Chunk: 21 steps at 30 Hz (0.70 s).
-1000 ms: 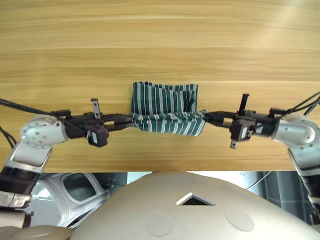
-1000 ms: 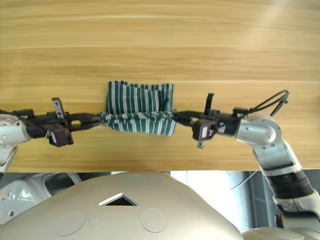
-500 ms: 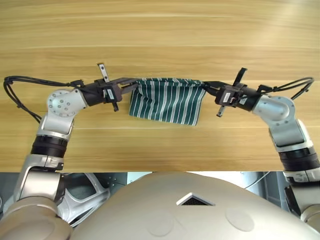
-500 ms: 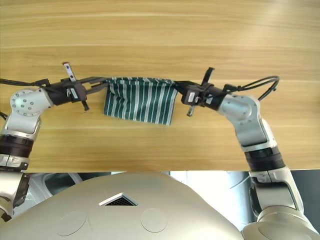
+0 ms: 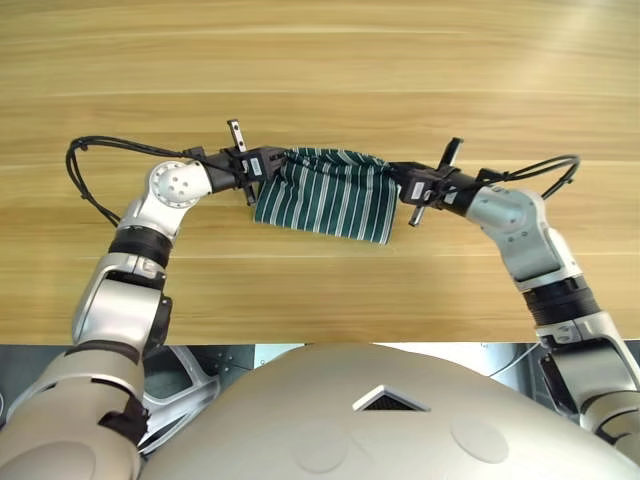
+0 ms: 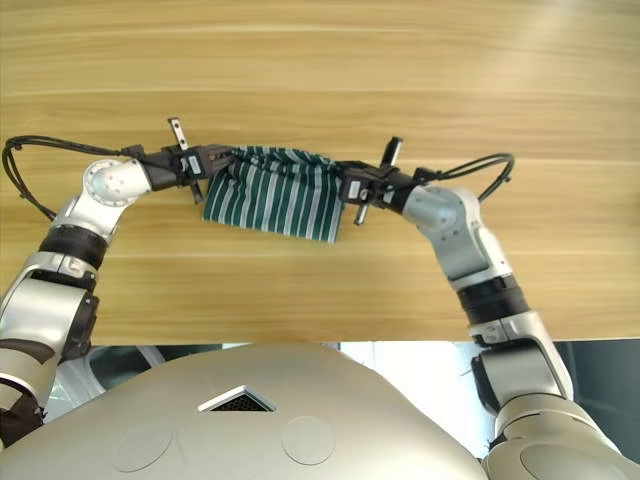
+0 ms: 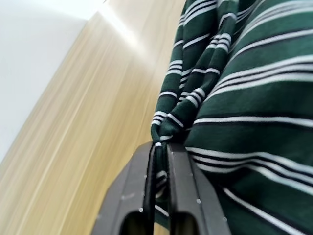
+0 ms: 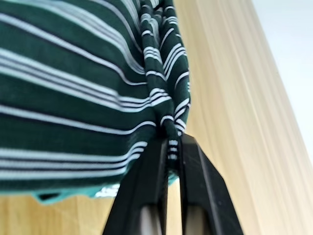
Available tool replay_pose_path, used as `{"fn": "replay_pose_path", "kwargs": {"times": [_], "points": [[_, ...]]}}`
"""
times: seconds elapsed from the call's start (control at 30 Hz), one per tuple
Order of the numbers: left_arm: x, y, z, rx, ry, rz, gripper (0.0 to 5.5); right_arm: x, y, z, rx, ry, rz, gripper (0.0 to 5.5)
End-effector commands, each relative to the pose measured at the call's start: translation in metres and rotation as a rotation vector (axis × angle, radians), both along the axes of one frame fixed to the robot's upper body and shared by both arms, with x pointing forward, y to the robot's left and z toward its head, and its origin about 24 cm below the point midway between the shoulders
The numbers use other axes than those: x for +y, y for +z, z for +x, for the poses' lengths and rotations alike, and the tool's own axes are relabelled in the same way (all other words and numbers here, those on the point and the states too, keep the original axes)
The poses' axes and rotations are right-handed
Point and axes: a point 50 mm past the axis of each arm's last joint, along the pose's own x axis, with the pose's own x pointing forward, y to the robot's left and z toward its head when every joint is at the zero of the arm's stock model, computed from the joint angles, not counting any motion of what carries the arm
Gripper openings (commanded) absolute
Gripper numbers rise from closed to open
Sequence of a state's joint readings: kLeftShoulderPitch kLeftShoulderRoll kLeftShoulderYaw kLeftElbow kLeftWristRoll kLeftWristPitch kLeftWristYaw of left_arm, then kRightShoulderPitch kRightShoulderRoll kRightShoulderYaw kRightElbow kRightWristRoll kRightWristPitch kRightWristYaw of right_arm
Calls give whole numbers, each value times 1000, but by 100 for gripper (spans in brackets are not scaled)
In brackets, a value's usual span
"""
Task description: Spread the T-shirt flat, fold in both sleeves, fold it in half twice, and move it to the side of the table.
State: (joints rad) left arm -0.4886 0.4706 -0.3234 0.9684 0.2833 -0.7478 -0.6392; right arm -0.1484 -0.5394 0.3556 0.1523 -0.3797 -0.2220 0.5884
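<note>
Left end effector point(image 5: 266, 165) and right end effector point(image 5: 398, 177) each pinch a T-shirt point(image 5: 330, 198) corner; both have carried it farther from worktop point(image 5: 320, 60) near edge; second half-fold probably underway.

One T-shirt point(image 5: 330, 195), green with white stripes, is counted. Two grippers are counted: one left gripper point(image 5: 272, 163) and one right gripper point(image 5: 392, 172). One wooden table point(image 5: 320, 60) is counted. Stripe number cannot be told.
</note>
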Motion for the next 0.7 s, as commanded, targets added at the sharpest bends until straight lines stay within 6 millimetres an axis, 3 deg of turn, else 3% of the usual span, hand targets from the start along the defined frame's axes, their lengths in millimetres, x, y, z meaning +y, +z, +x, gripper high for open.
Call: {"fn": "replay_pose_path", "kwargs": {"times": [0.03, 0.27, 0.37, 0.4, 0.47, 0.7], "points": [[3, -16, 3, 45, 51, 94, 17, 6, -9, 11, 8, -22, -11, 11], [6, -37, -5, 131, 129, 125, 17, -7, -33, 26, 79, -142, 12, 11], [4, -42, -11, 239, 133, 39, 17, -12, -38, 30, 125, -196, 76, 11], [4, -43, -14, 283, 126, 10, 17, -14, -39, 31, 140, -215, 112, 47], [6, -44, -17, 351, 130, -61, 69, -20, -37, 33, 165, -254, 192, 84], [17, -28, -3, 501, 281, -413, 168, -39, -36, 45, 332, -440, 575, 204]]}}
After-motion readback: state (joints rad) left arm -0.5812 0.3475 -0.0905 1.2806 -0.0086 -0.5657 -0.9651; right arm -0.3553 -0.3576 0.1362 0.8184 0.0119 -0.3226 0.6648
